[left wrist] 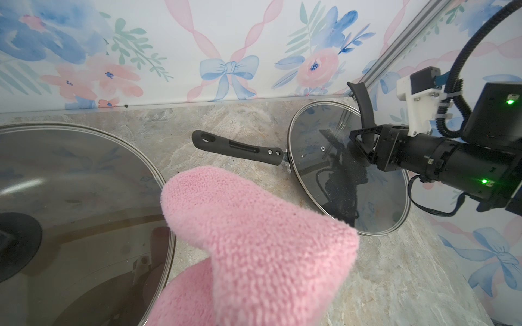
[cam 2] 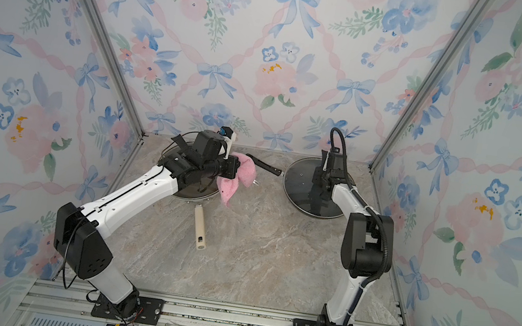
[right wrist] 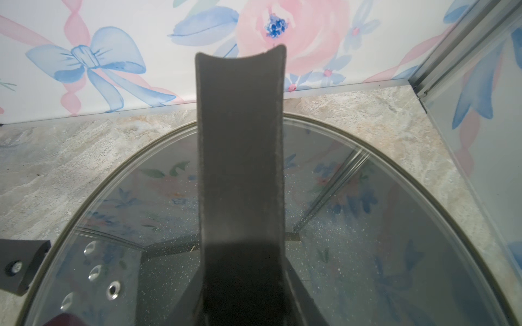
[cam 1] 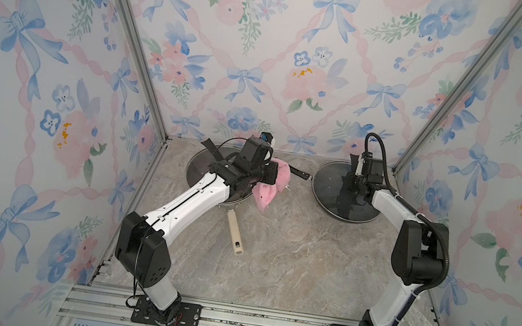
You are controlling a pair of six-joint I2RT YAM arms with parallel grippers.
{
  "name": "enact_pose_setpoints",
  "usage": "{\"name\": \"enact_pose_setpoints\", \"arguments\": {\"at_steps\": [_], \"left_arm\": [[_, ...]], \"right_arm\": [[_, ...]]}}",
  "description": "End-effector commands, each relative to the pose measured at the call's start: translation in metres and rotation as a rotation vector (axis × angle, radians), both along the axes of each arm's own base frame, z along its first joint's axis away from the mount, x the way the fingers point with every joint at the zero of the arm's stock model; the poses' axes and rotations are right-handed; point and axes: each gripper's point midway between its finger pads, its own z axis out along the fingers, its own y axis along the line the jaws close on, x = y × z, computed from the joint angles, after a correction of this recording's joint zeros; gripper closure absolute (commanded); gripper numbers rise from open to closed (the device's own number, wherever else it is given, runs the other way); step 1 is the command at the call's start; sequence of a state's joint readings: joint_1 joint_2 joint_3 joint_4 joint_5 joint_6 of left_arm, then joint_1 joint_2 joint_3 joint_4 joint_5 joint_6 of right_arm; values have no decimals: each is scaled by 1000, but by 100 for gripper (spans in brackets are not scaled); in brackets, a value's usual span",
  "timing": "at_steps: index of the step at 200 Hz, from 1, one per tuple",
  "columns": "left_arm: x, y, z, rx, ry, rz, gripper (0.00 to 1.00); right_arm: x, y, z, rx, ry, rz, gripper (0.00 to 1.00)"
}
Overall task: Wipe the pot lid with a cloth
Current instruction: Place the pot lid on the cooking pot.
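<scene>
Floral bow-patterned wallpaper walls [cam 1: 271, 33], marble-look tabletop [cam 1: 290, 261], aluminium corner posts [cam 1: 138, 49], even soft light

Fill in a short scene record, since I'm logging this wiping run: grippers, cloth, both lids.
Left gripper: shut on the pink cloth
Right gripper: shut on the upright lid handle
Held lid: glass, on the black-handled pan
Other lid: glass, on the beige-handled pan, below the left arm
Cloth position: bunched, hanging between the two pans; contact with either lid unclear
</scene>
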State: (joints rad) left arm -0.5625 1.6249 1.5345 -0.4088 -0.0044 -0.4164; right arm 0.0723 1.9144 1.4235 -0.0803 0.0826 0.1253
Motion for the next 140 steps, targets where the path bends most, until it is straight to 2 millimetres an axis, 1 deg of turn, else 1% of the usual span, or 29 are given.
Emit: {"name": "enact_pose_setpoints", "arguments": {"at_steps": [1, 36, 45, 60, 77, 83, 97, 109, 123, 140], "left_arm": [[2, 1, 7, -4, -22, 11, 100], [0, 2, 9, -6, -24, 13, 100], [0, 2, 10, -7, -26, 15, 100], [-1, 3, 10, -7, -26, 14, 100], [-3, 4, 11, -10, -27, 16, 100], [-4, 4, 11, -9, -28, 15, 100], [-6, 4, 10, -9, -26, 2, 100], [-8, 2, 9, -13, -26, -10, 100], [-11, -2, 6, -13, -22, -33, 100], [-16, -8, -4, 4, -11, -67, 100]], "right_arm": [[11, -3, 27, -4, -127, 1, 100], [10, -2, 13, 10, -93, 1, 100], [10, -3, 10, 6, -91, -3, 94], [9, -4, 3, 6, -86, -14, 92], [7, -4, -1, 20, -92, -20, 82], [7, -4, 1, 33, -103, -25, 77], [6, -2, 17, 75, -153, -33, 63], [5, -1, 42, 106, -219, -38, 49], [0, 0, 74, 149, -294, -50, 42], [-12, 1, 111, 190, -370, -65, 31]]}}
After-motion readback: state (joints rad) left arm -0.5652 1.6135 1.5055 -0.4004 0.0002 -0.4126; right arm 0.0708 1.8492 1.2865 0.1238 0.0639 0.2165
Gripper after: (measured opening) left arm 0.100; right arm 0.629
